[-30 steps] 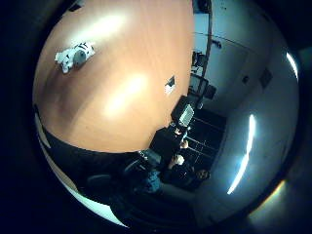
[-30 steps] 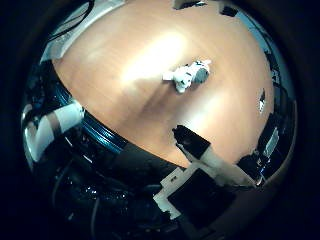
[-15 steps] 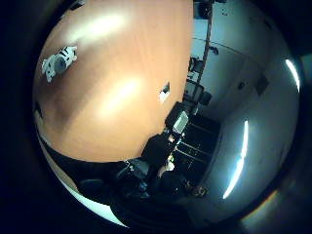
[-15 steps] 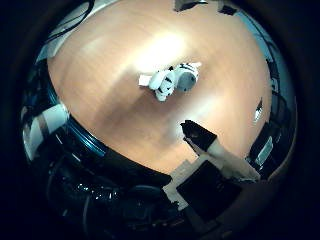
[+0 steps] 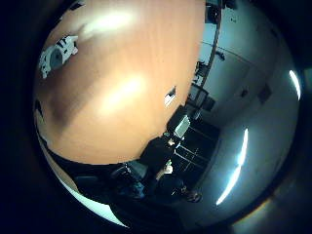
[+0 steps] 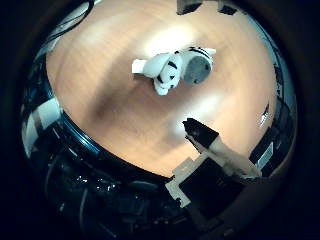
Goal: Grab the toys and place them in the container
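A white and black toy (image 6: 172, 70) lies on the round wooden table (image 6: 105, 95). In the right thumb side palm view it sits out in front of the palm, away from my hand (image 6: 215, 150). One black-tipped white finger (image 6: 200, 133) reaches out straight over the table and touches nothing. The right little finger side palm view shows the same toy (image 5: 57, 55) near the view's left edge.
A small dark object (image 5: 171, 96) lies at the table's rim (image 5: 185, 107). Beyond that rim stand dark chairs and equipment (image 5: 180, 132) and a pale wall with long lights (image 5: 237, 161). Dark clutter (image 6: 90, 190) lies below the table's other edge.
The hand has come closer to the toy: it shows larger in the thumb side view and has slid toward the edge of the little finger side view. The toy itself has not moved.
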Controlling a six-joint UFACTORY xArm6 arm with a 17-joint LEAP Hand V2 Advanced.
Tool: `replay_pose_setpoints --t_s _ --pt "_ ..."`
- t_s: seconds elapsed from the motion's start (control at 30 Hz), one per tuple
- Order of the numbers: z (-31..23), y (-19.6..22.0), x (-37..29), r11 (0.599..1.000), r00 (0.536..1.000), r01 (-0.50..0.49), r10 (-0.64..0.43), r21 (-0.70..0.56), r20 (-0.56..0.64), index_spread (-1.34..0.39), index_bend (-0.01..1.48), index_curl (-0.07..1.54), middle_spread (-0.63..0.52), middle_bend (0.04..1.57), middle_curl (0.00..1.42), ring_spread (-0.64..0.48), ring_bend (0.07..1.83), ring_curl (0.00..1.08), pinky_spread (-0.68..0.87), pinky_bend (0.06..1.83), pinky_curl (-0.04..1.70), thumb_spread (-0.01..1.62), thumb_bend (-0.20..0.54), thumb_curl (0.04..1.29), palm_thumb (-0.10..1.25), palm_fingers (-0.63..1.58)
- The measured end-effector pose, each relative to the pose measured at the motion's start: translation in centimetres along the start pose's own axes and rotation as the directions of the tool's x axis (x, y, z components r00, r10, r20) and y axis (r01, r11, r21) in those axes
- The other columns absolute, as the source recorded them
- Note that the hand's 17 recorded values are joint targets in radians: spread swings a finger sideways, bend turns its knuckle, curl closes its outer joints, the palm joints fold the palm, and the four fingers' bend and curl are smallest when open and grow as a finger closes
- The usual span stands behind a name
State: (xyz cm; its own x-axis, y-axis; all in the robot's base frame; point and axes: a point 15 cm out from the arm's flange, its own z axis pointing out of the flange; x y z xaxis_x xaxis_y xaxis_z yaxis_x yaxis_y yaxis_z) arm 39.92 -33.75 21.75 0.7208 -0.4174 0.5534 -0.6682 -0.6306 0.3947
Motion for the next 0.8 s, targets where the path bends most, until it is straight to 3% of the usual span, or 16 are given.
replay_pose_setpoints --t_s 0.43,0.8 --pt "2.3 -2.5 -1.2 0.999 0.999 0.036 -0.036 0.028 0.016 -0.54 0.29 0.40 -0.11 0.19 0.32 0.11 0.19 0.22 0.35 0.17 0.23 0.92 -0.025 0.33 0.79 0.27" --pt "2.8 -2.7 -1.5 0.999 0.999 0.049 -0.049 0.019 0.011 -0.56 0.65 0.49 -0.16 0.21 0.34 0.10 0.17 0.17 0.35 0.16 0.19 0.90 -0.022 0.34 0.86 0.32"
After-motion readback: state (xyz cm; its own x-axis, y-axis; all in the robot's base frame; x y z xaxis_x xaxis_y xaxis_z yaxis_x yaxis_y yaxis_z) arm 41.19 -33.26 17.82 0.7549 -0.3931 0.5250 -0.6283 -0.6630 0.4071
